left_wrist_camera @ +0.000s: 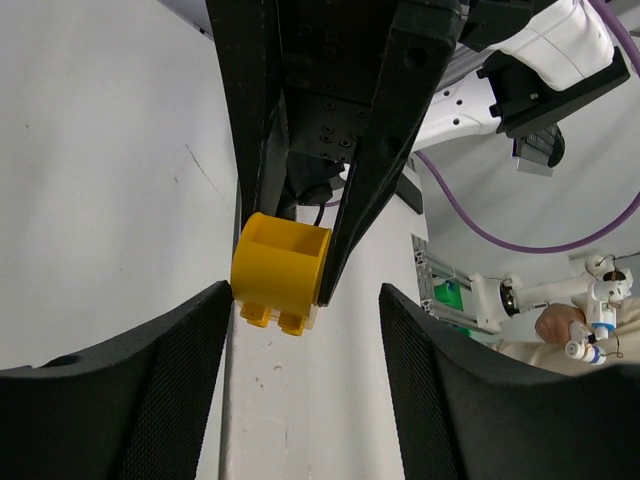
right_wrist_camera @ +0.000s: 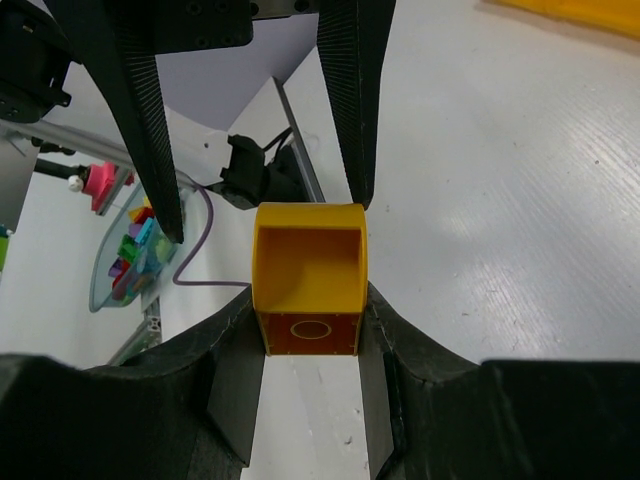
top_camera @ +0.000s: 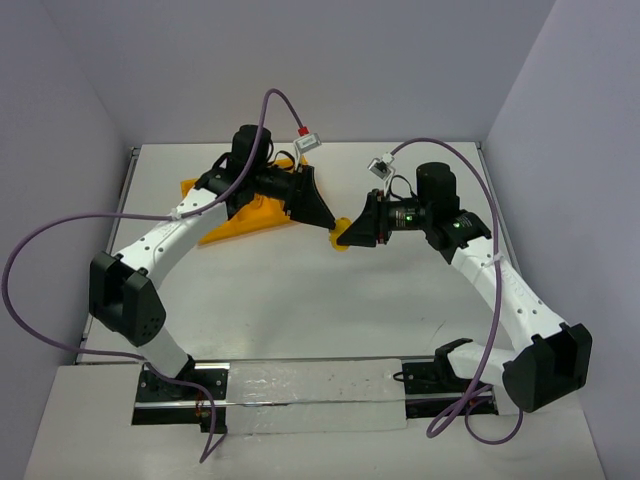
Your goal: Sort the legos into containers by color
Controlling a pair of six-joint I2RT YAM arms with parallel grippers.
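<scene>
One orange-yellow lego [right_wrist_camera: 308, 280], hollow side facing the right wrist camera, is pinched between the pads of my right gripper [right_wrist_camera: 308, 312], which is shut on it above the table's middle [top_camera: 341, 240]. My left gripper [left_wrist_camera: 305, 295] faces it from the other side and is open. In the left wrist view the lego [left_wrist_camera: 280, 272] hangs studs down just past my fingertips, close to the left finger [left_wrist_camera: 150, 390] and well apart from the right one. The orange-yellow tray [top_camera: 250, 215] lies at the back left, mostly hidden under the left arm. No other legos show on the table.
The two grippers meet tip to tip [top_camera: 335, 228] over the white table [top_camera: 300, 300]. A corner of the tray [right_wrist_camera: 580, 10] shows at the top right of the right wrist view. A clear bowl of coloured pieces [right_wrist_camera: 130, 255] and a person's hand [left_wrist_camera: 560, 325] are off the table.
</scene>
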